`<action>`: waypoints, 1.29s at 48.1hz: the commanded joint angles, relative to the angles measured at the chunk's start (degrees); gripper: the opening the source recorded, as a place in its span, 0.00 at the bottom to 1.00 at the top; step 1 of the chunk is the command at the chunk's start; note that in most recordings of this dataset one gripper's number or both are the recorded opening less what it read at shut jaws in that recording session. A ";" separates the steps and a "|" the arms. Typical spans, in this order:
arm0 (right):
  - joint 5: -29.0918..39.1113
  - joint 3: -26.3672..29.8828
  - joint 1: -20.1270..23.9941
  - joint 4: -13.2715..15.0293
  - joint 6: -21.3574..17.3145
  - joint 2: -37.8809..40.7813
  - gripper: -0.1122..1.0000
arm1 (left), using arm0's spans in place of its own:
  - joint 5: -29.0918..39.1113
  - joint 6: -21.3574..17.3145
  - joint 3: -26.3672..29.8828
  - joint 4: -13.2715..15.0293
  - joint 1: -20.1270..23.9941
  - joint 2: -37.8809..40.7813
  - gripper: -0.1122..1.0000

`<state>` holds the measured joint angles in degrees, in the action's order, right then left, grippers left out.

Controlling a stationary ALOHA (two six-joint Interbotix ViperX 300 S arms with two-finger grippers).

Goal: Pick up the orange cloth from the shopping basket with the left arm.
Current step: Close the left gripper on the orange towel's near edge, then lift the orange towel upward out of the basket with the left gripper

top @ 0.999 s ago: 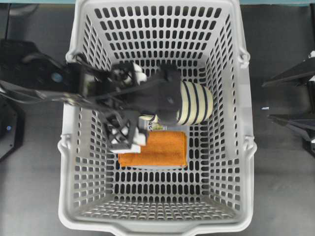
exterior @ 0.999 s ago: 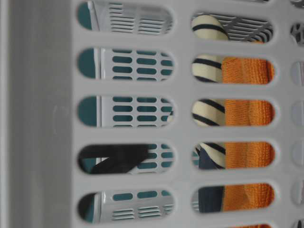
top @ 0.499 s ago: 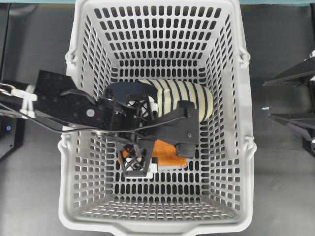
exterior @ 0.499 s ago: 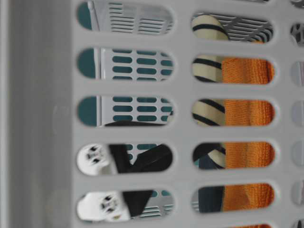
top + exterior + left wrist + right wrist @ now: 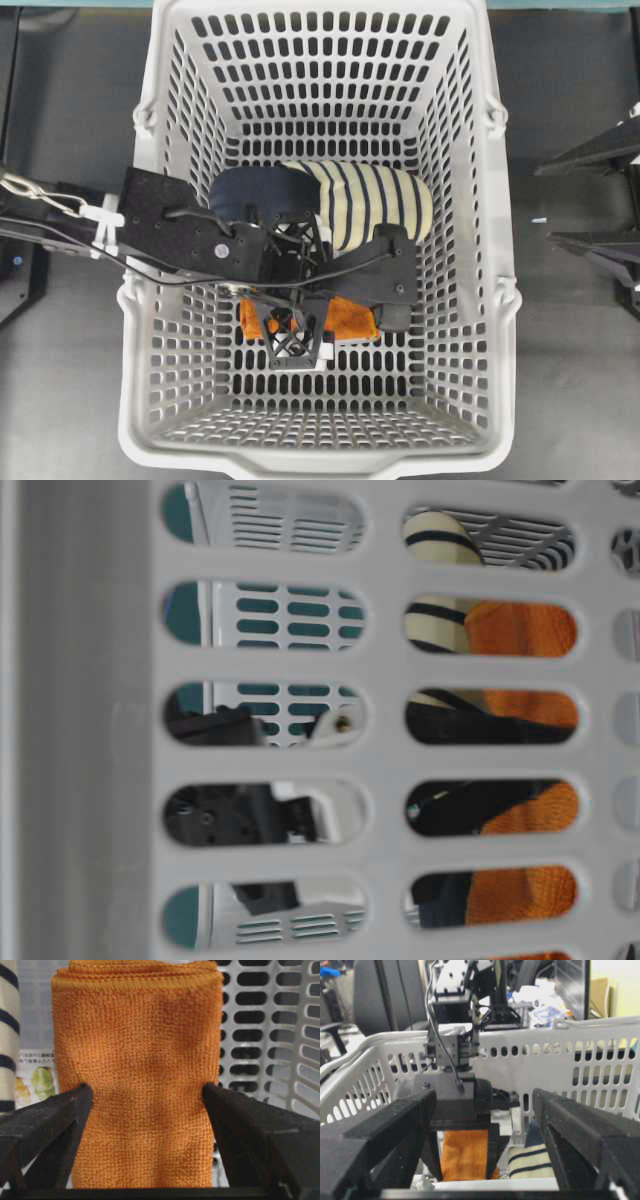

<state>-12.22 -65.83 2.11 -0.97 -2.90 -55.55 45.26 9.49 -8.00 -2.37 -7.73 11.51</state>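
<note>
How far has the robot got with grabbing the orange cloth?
Done: the left claw has reached down into the shopping basket and sits open, with one finger on each side of the orange cloth, which lies beside the striped slipper. In hand: lining up the grab. Left to do: squeeze shut and lift the cloth out.

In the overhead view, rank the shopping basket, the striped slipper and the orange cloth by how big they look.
1. Shopping basket, by far the largest.
2. Striped slipper.
3. Orange cloth. It looks smallest, but the left arm covers much of it, so only its visible part is ranked.
</note>
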 commanded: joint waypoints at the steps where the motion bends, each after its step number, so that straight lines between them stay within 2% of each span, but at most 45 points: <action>1: -0.53 0.62 0.09 -0.26 0.00 0.26 0.77 | -0.26 0.26 -0.53 -0.18 0.18 0.00 0.88; 9: -0.53 0.53 0.09 -0.26 0.00 0.26 0.77 | -0.26 -0.09 -0.79 -0.18 0.00 -0.26 0.85; 13: -0.53 0.44 0.09 -0.26 0.00 0.18 0.77 | -0.09 -0.26 -0.53 -0.09 0.00 -0.35 0.78; 16: -0.53 0.35 0.09 -0.26 0.00 0.26 0.77 | 0.09 -0.35 -0.09 -0.18 0.00 -0.70 0.67; 24: -0.53 0.18 0.35 -0.26 -0.09 0.18 0.77 | 2.55 -0.44 2.72 -0.09 0.35 -3.34 0.27; 26: -0.53 0.09 0.44 -0.26 -0.09 0.26 0.77 | 3.96 -0.44 4.22 -0.09 0.44 -4.39 0.22; 33: -0.53 0.09 0.53 -0.26 -0.09 0.18 0.77 | 10.63 -0.44 10.55 -0.18 0.53 -6.50 0.22; 48: -0.53 0.09 0.53 -0.26 -0.09 0.26 0.77 | 30.41 -0.53 32.52 -0.18 0.35 -7.29 0.21; 55: -0.53 0.09 0.53 -0.26 -0.09 0.26 0.77 | 34.89 -0.53 36.83 -0.18 0.53 -5.62 0.22; 62: -0.53 0.00 0.53 -0.26 -0.09 0.26 0.77 | 35.16 -0.62 37.00 -0.18 0.62 -5.27 0.21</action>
<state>-12.22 -66.27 2.55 -1.05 -2.90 -55.63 80.42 8.88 27.60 -2.37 -7.21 7.12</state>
